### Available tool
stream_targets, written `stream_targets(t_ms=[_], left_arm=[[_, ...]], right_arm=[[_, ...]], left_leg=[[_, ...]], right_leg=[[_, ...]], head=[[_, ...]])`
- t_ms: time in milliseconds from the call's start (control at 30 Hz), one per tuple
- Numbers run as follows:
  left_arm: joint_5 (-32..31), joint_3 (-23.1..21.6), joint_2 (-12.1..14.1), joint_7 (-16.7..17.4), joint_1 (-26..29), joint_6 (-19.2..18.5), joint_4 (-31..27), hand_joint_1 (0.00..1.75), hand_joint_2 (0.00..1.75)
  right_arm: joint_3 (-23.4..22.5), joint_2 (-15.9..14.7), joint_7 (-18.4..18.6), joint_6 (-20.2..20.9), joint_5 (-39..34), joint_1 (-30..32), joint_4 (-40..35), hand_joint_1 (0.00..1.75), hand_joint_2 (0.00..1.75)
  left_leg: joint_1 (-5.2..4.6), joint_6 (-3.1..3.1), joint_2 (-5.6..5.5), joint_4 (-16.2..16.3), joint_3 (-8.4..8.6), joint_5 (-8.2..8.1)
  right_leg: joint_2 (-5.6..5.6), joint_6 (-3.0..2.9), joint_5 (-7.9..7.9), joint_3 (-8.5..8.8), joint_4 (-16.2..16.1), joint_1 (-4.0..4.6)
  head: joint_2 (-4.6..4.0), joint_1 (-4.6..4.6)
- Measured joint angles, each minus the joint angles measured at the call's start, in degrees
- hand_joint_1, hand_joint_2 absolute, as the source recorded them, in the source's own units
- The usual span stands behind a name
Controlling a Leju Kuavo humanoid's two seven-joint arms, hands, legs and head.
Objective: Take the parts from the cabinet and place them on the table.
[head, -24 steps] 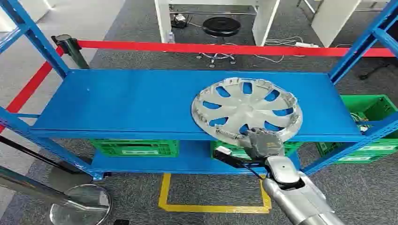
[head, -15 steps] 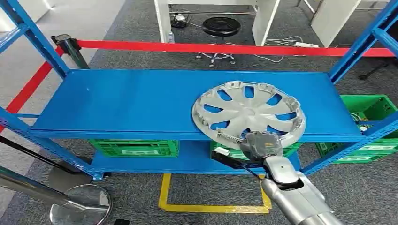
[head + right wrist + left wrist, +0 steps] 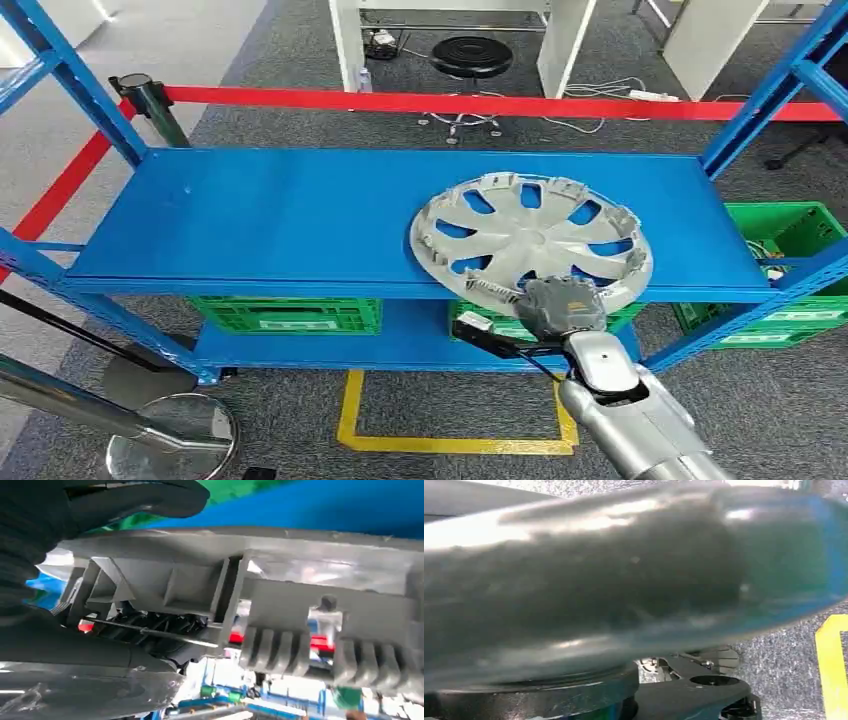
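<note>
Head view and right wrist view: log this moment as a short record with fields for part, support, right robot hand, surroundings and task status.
part: silver wheel cover, lying inner side up
support: upper blue shelf of the rack; the near rim juts past the front edge
right robot hand: right robot hand grips the cover's near rim
surroundings: green crates on the lower level, red barrier tape behind
task status: cover not yet off the shelf

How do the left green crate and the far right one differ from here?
The left crate sits under the shelf, with just its front wall visible; the right crate sticks out past the shelf's end, its open top and contents visible. Both are green plastic and sit low.
</note>
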Motion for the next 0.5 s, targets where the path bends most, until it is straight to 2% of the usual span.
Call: stream_targets(t_ms=[167,367,400,500], left_arm=[[1.25,0.02,-0.02,-1.2,0.01,0.13,0.0,0.0,0.0],[1.49,0.02,-0.07,-1.55,0.02,0.15,0.0,0.0,0.0],[1.9,0.02,-0.09,-1.92,0.04,0.13,0.0,0.0,1.75],[2.47,0.04,-0.13,-2.78,0.07,0.13,0.0,0.0,1.75]], right_arm=[[0.09,0.02,-1.21,-1.58,-0.99,1.75,-6.53,1.75,1.75],[0.07,0.02,-1.62,-2.06,-1.23,2.61,-9.72,1.75,1.75],[0.07,0.02,-2.21,-3.09,-1.51,2.83,-10.35,1.75,1.75],[0.15,0.02,-3.33,-5.69,-1.64,3.32,-13.76,1.75,1.75]], left_leg=[[0.0,0.0,0.0,0.0,-0.02,-0.01],[0.0,0.0,0.0,0.0,-0.04,-0.01],[0.0,0.0,0.0,0.0,-0.05,0.0],[0.0,0.0,0.0,0.0,-0.05,0.0]], right_leg=[[-0.01,0.0,-0.01,-0.03,0.0,0.0],[-0.01,0.0,-0.01,-0.05,0.0,0.0],[-0.02,0.0,-0.01,-0.05,0.01,0.0],[0.0,0.0,-0.01,-0.06,0.01,0.0]], head=[[0.0,0.0],[0.0,0.0],[0.0,0.02],[0.0,0.0]])
